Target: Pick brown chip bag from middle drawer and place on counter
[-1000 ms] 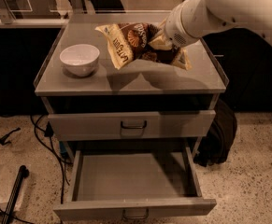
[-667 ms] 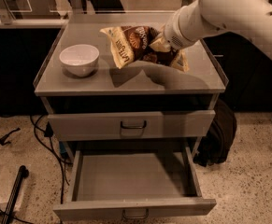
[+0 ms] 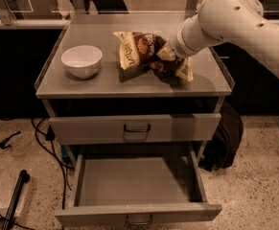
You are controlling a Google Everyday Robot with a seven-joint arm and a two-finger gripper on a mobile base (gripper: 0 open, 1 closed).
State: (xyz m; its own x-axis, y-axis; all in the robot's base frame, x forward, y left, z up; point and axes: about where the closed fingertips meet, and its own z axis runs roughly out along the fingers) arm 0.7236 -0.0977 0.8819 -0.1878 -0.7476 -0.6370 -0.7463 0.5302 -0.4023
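Note:
The brown chip bag [image 3: 139,49] lies low over the middle of the counter [image 3: 105,83], its cream left end pointing toward the white bowl. My gripper [image 3: 164,63] reaches in from the right on the white arm and is shut on the bag's crumpled right half; the fingers are mostly hidden by the bag. The middle drawer [image 3: 134,214] stands pulled out and shows a bare grey floor.
A white bowl [image 3: 81,60] sits on the counter's left side. The drawer with the dark handle [image 3: 136,127] above is closed. A black bag [image 3: 223,138] leans on the cabinet's right side. Cables [image 3: 43,138] and a black pole [image 3: 14,198] lie on the floor at left.
My gripper has lowered the chip bag toward the counter top and shifted it slightly to the right. The bowl and drawers have not moved.

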